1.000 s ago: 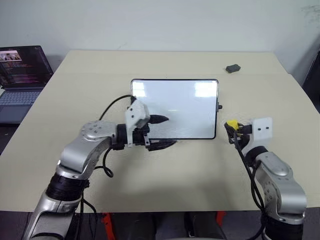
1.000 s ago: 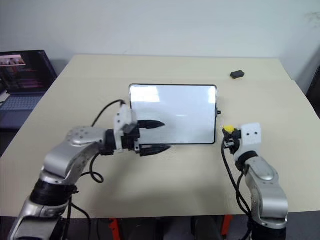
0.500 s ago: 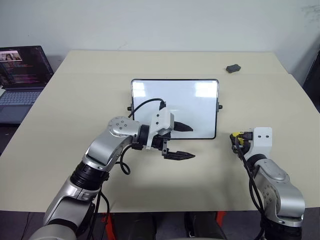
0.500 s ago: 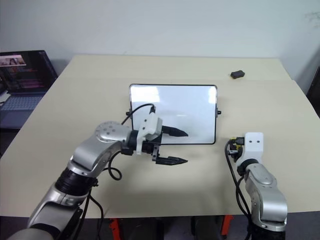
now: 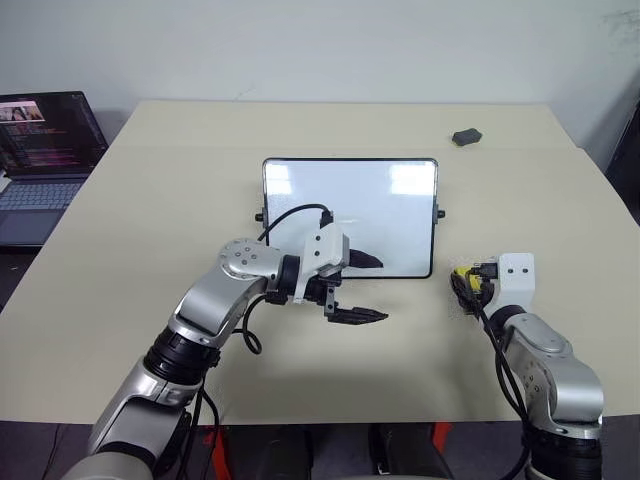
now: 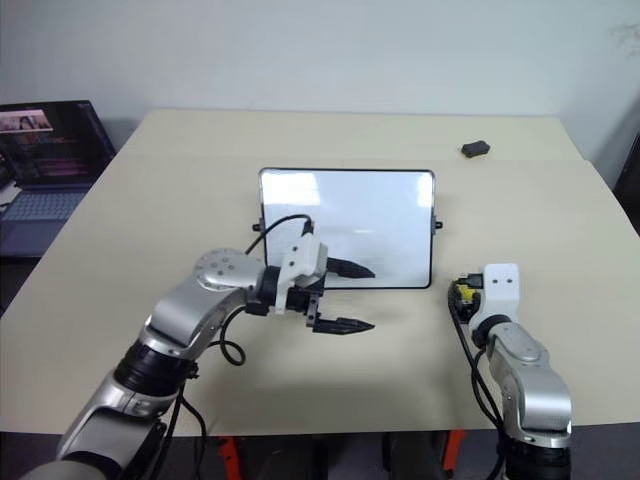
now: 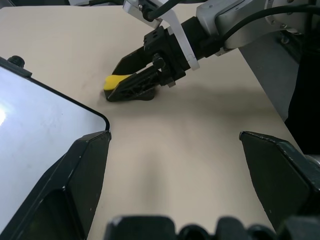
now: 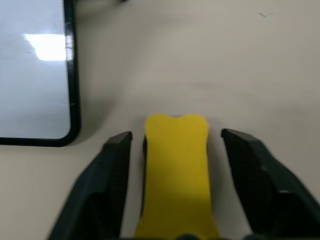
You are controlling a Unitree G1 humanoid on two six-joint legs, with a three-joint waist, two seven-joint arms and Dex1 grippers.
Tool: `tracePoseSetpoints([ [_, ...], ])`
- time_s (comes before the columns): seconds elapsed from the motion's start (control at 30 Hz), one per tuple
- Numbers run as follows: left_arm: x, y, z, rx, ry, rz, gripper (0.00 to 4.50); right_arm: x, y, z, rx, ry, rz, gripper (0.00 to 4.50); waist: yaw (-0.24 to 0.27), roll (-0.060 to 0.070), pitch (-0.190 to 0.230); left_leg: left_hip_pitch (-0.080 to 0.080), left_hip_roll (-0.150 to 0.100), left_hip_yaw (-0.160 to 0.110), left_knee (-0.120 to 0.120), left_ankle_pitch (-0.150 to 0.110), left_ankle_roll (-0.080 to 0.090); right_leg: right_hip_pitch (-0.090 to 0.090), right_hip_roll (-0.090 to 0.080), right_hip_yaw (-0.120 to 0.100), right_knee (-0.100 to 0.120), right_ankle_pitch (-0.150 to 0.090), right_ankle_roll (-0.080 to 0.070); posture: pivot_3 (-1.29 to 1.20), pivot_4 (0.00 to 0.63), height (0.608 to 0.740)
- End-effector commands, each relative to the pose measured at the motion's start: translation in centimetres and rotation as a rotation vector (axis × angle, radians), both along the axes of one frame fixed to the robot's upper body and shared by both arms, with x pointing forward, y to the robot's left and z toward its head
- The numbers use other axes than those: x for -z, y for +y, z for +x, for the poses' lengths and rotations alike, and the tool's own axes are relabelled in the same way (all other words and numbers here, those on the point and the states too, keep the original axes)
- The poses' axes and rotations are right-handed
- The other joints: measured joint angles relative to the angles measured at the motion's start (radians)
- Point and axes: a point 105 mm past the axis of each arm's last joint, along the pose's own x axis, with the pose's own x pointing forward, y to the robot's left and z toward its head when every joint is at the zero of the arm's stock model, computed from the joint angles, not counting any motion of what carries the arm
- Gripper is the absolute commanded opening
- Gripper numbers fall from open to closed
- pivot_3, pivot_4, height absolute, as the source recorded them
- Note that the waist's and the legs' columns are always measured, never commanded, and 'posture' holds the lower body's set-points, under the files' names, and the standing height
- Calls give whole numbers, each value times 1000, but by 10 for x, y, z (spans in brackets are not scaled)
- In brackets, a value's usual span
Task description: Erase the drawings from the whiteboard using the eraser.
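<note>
The yellow eraser (image 8: 176, 170) lies on the tabletop (image 5: 420, 350) between the jaws of the right gripper (image 8: 176, 150), which stand open with gaps both sides. It looks light and soft; best pinched across its narrow waist. The left gripper (image 5: 362, 288) is wide open, empty.

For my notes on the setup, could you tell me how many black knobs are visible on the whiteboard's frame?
2. One knob sits on the right side of the whiteboard, and the other knob on its left side, near the left gripper's cable. None seem hidden.
</note>
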Motion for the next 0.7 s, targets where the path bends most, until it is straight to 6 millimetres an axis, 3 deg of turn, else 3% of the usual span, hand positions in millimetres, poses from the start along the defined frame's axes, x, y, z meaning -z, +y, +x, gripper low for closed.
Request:
tracePoseSetpoints([
  [0.03, -8, -1, -4, -4, -40, -24, 4500, -13, 0, 3, -7, -62, -2, 4478, 0, 0, 0, 0, 0, 0, 0, 0, 0, 0, 0, 0, 0, 0, 0, 0, 150, 740],
  [0.17, -8, 4, -2, -58, -43, -41, 4500, -31, 6, 4, -34, -141, 56, 4478, 0, 0, 0, 0, 0, 0, 0, 0, 0, 0, 0, 0, 1, 0, 0, 0, 150, 740],
  [0.3, -15, 26, 3, -213, -17, -119, 4500, -62, 6, 1, -29, -286, 107, 4478, -2, 1, 0, 0, 0, 0, 1, 0, 0, 0, 0, 0, 2, 0, 0, 0, 150, 740],
  [0.43, -28, 66, 11, -494, 3, -253, 4500, -81, -10, -2, 32, -425, 81, 4478, 0, 0, 0, 1, 1, -1, 1, 0, 0, 0, 0, 0, 3, 0, 0, 0, 150, 740],
  [0.57, -30, 120, 14, -839, -54, -321, 4500, -73, -35, 1, 88, -461, 59, 4478, 1, 0, -1, 1, 0, 0, 2, 0, 0, 0, -1, 0, 4, 0, 0, 0, 150, 740],
  [0.7, -29, 163, 11, -1090, -138, -363, 4500, -61, -59, 3, 103, -497, 9, 4478, 4, 0, -1, 2, 0, 0, 3, 0, 0, 1, -1, 0, 5, 0, 0, 0, 150, 740],
])
